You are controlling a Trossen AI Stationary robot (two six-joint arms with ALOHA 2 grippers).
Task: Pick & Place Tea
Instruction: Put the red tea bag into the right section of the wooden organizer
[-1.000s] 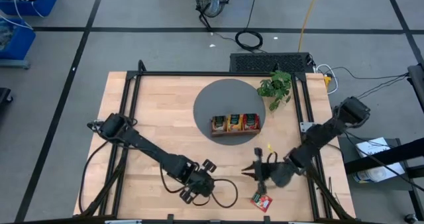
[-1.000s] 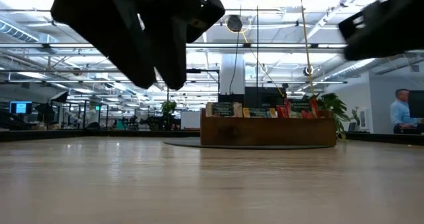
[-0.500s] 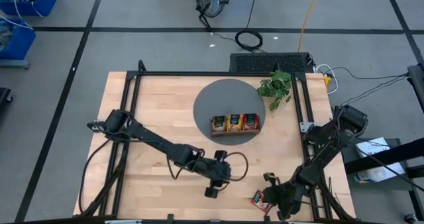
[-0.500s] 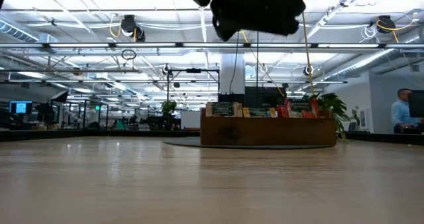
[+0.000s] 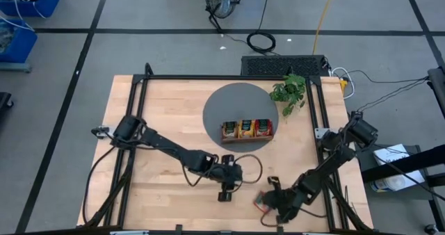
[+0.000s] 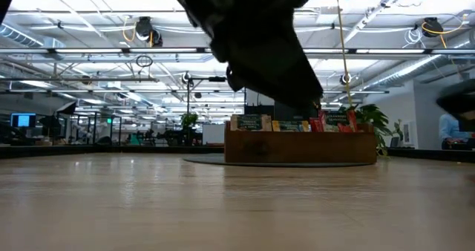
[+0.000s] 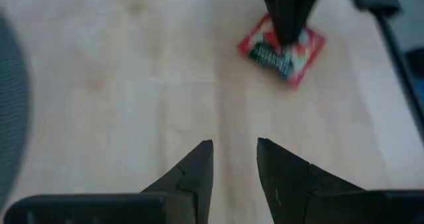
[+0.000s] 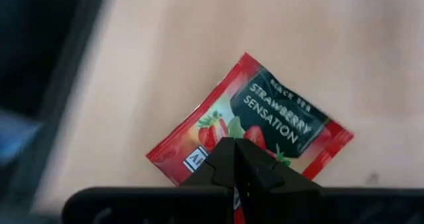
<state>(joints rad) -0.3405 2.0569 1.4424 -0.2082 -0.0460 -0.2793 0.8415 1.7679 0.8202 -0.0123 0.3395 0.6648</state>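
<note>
One red tea sachet [image 8: 255, 128] printed with strawberries lies flat on the wooden table near its front edge, right of centre [image 5: 259, 203]. My right gripper [image 8: 237, 159] is shut, with its tips on this sachet. My left gripper [image 7: 235, 161] hovers open just to the sachet's left [image 5: 225, 191], with nothing between its fingers. More tea stands upright in the brown wooden tray [image 5: 247, 129] on the round grey mat [image 5: 229, 99]. My right gripper presses its shut fingertips [image 7: 289, 26] down on the sachet's printed top face [image 7: 283, 46], near its middle. The fingers slant down from the table's right side. The sachet lies flat on the table under the tips.
A small green plant [image 5: 288, 90] stands at the far right beside the mat. Black frame rails [image 5: 139, 124] run along the table's left and right sides. Bare wood lies between the tray [image 6: 300, 143] and the front edge.
My right gripper has come down and toward the near edge onto the red sachet, then toward the left, and the sachet has slid a little left along the table. My left gripper has gone toward the table's right, nearer the sachet, and has rolled about its own axis.
</note>
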